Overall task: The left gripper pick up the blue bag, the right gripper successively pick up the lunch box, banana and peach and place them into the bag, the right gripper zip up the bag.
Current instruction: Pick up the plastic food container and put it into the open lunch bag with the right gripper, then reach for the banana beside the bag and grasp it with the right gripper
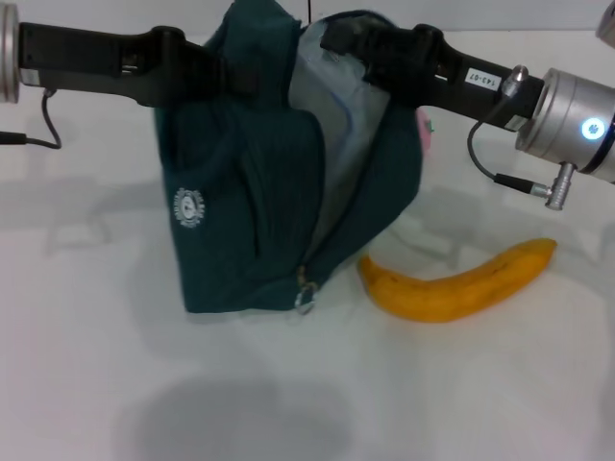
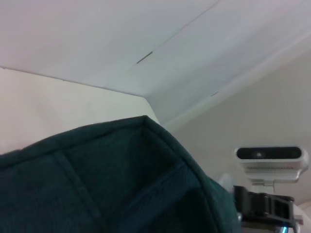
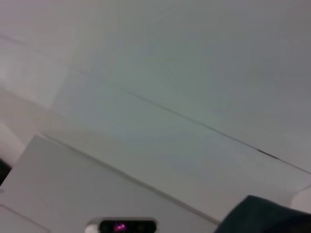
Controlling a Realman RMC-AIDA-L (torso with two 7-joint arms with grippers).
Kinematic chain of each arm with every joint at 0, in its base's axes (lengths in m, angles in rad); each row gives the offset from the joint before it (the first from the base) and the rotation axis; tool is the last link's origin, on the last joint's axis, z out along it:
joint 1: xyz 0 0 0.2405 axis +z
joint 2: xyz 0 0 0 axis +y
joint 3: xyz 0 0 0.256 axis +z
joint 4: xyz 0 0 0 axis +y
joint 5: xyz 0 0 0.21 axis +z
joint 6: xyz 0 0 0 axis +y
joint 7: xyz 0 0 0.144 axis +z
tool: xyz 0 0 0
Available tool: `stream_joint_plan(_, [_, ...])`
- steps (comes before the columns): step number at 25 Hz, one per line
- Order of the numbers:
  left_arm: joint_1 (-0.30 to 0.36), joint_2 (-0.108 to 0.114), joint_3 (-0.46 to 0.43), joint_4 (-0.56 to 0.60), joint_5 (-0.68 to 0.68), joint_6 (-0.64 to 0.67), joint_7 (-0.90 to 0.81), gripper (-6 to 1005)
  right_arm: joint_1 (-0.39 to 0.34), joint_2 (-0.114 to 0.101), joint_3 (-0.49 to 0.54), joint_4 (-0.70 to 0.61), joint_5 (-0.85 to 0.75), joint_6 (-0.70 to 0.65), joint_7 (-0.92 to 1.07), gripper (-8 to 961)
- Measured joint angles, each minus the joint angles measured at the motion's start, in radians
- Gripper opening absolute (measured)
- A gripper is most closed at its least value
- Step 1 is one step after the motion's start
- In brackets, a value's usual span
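- The left gripper (image 1: 226,72) reaches in at the top of the blue bag (image 1: 250,211); its jaws are nearly closed, pinching the fabric.
- The bag stands on the white table (image 1: 288,394) with a round white logo (image 1: 188,207), a silver lining and a ring-pull zipper (image 1: 306,293).
- The right gripper (image 1: 336,38) is at the bag's open top, tag reading "143-07"; jaws hidden.
- The yellow-orange banana (image 1: 456,281) lies just beside the bag.
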Motion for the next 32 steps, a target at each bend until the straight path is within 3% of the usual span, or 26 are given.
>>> stream_joint_plan(5, [0.003, 0.005, -0.002, 0.0, 0.0, -0.002, 0.002, 39, -0.023, -0.006, 0.006, -0.021, 0.001, -0.019, -0.03, 242])
stream_joint_plan(8, [0.007, 0.01, -0.003, 0.0, 0.0, -0.003, 0.002, 39, -0.093, -0.036, 0.036, -0.09, -0.012, -0.052, -0.097, 343])
stream_joint_plan(11, [0.016, 0.014, -0.007, 0.003, 0.0, -0.005, 0.003, 38, -0.15, -0.089, 0.075, -0.165, -0.052, -0.093, -0.142, 447])
stream_joint_plan(14, [0.023, 0.015, -0.013, 0.004, 0.0, -0.005, 0.005, 38, -0.201, -0.16, 0.12, -0.305, -0.184, -0.104, -0.128, 550])
stream_joint_plan(15, [0.026, 0.016, -0.014, 0.005, 0.0, -0.005, 0.005, 38, -0.21, -0.187, 0.146, -0.387, -0.267, -0.107, -0.096, 585])
stream_joint_plan(17, [0.038, 0.02, -0.014, 0.008, 0.001, -0.005, 0.005, 38, -0.208, -0.217, 0.195, -0.531, -0.463, -0.119, -0.004, 633])
stream_joint_plan(19, [0.044, 0.023, -0.014, 0.008, 0.001, -0.004, 0.006, 38, -0.172, -0.231, 0.266, -0.709, -0.769, -0.179, 0.134, 681])
stream_joint_plan(21, [0.044, 0.024, -0.012, 0.006, 0.001, -0.003, 0.008, 38, -0.122, -0.231, 0.321, -0.81, -0.972, -0.259, 0.218, 729])
stream_joint_plan(22, [0.039, 0.024, -0.011, 0.004, 0.001, -0.003, 0.009, 38, -0.063, -0.229, 0.358, -0.863, -1.121, -0.348, 0.257, 728])
stream_joint_plan(26, [0.011, 0.018, -0.007, 0.002, 0.007, -0.004, 0.01, 38, 0.106, -0.219, 0.377, -0.891, -1.445, -0.589, 0.237, 723])
stream_joint_plan(29, [0.009, 0.016, -0.008, 0.002, 0.006, -0.005, 0.011, 38, 0.172, -0.172, 0.334, -0.882, -1.638, -0.628, 0.133, 723])
stream_joint_plan(32, [0.015, 0.013, -0.009, 0.004, 0.003, -0.005, 0.012, 38, 0.189, -0.107, 0.301, -0.884, -1.757, -0.61, -0.009, 723])
